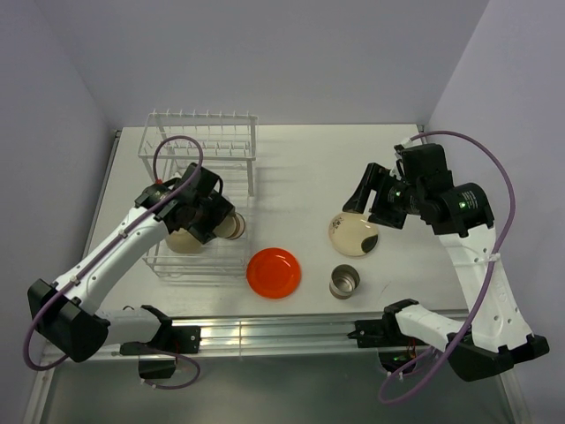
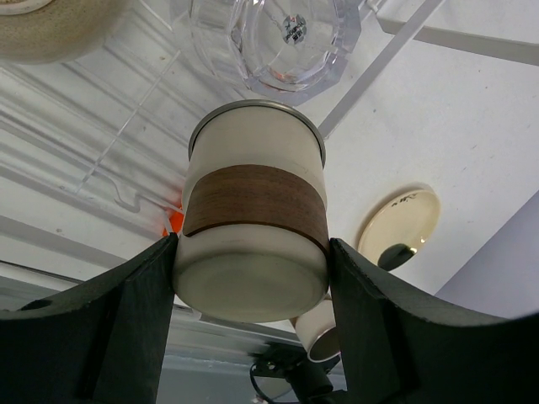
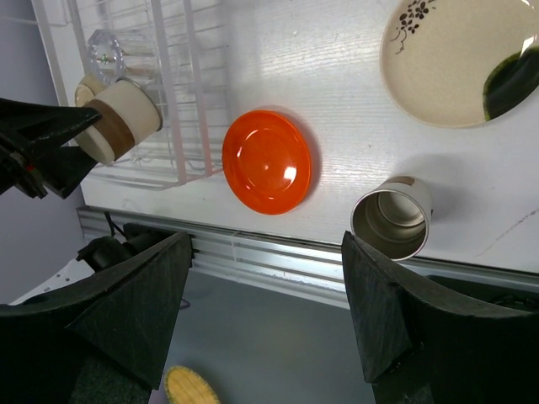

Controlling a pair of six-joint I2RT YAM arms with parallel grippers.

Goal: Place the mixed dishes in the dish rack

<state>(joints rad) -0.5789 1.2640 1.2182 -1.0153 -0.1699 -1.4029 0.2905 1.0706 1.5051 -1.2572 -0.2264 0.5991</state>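
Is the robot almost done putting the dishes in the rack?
About halfway. The beige bowl and clear glass already sit in the dish rack. The left gripper holds a banded cup over it. The orange plate, cream plate and other steel cup wait on the table.

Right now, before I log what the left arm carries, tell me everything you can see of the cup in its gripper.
The cup is a small cylinder with a cream body, a brown wood-look band round its middle and a thin steel rim at the mouth. It hangs roughly upside down, base toward the wrist camera, clamped on both sides by the dark fingers of the left gripper. It is over the dish rack, near the clear glass. Whether it touches the wires is unclear.
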